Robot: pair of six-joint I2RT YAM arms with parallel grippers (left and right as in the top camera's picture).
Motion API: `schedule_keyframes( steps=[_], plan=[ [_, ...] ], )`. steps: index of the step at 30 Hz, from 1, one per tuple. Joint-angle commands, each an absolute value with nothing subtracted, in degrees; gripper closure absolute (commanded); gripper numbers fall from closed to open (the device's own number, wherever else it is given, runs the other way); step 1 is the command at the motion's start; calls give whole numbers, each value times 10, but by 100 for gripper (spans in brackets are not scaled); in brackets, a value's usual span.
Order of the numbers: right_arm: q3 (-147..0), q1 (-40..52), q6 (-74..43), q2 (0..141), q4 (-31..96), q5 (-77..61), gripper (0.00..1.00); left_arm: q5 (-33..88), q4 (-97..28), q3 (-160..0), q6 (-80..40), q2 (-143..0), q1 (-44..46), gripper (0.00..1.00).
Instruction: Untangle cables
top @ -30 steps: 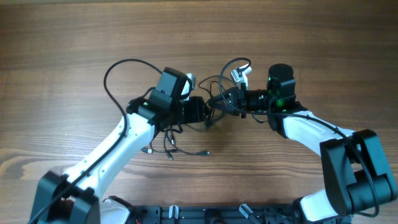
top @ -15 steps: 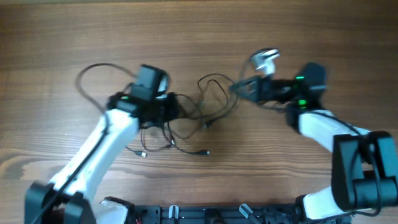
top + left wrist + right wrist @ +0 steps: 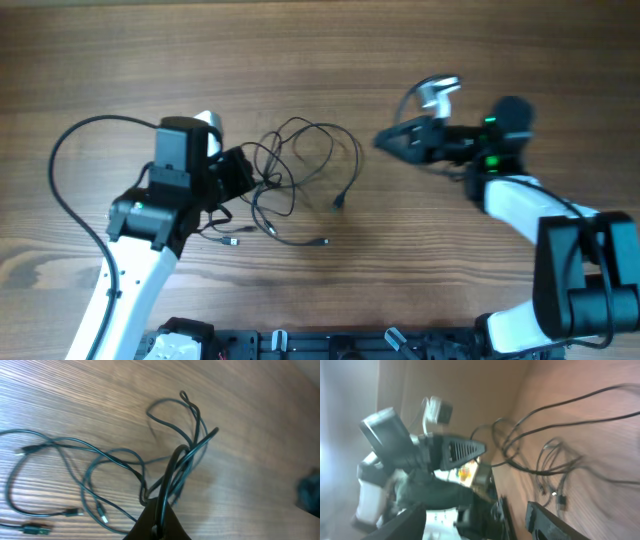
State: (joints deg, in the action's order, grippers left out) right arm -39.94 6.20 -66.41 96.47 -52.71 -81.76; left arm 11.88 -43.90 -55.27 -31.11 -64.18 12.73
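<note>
Two robot arms reach over a brown wood-grain table (image 3: 320,40), seen from above. Between them lies a loose tangle of thin black cables (image 3: 300,150), a little left of the table's middle. We see several overlapping loops, with the widest loops on the side toward the right arm. Five strands trail toward the near edge and end in small plugs: two plugs lie below the tangle, two lie closer to the left arm, and a fifth (image 3: 337,207) hangs off the right side of the loops.

The left gripper (image 3: 240,172) sits at the left edge of the tangle. Its jaws are pressed together on the cables. In the left wrist view, the dark fingertips (image 3: 157,527) meet at the bottom edge, and a bundle of strands (image 3: 172,460) rises out from between them, then fans into loops over the wood.

The right gripper (image 3: 385,140) is to the right of the tangle, pointing left toward it and clear of the strands. In the right wrist view its jaws (image 3: 475,512) stand wide apart with nothing between them. Beyond them we see the cables (image 3: 540,467) spread on the table and the left arm (image 3: 395,455) across from it. This view is blurred, so we cannot make out finer detail.
</note>
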Motion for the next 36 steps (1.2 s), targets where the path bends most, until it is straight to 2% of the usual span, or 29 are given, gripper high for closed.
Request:
schedule_keyframes(
  steps=[1,5,7,11,14,22,28,36],
  plan=[
    [-404,132,-531,962,-517,-741,33,126,-431,-551,-300,-639,164,96],
    [-404,189,-530,962,-451,-642,33,126,-422,-551,-301,-639,188,96],
    [-404,217,-596,962,-438,-614,34,126,-418,-551,-303,-639,199,96],
    [-404,254,-707,962,-441,-554,48,126,-409,-551,-303,-639,218,96],
    [-404,269,-783,962,-441,-493,48,126,-405,-551,-303,-639,228,96],
    [-404,293,-851,962,-447,-414,47,126,-405,-551,-303,-639,228,96],
    [-404,318,-857,962,-485,-396,47,126,-405,-551,-303,-639,228,96],
    [-404,320,-869,962,-484,-319,46,183,-401,-551,-303,-639,228,96]
  ],
)
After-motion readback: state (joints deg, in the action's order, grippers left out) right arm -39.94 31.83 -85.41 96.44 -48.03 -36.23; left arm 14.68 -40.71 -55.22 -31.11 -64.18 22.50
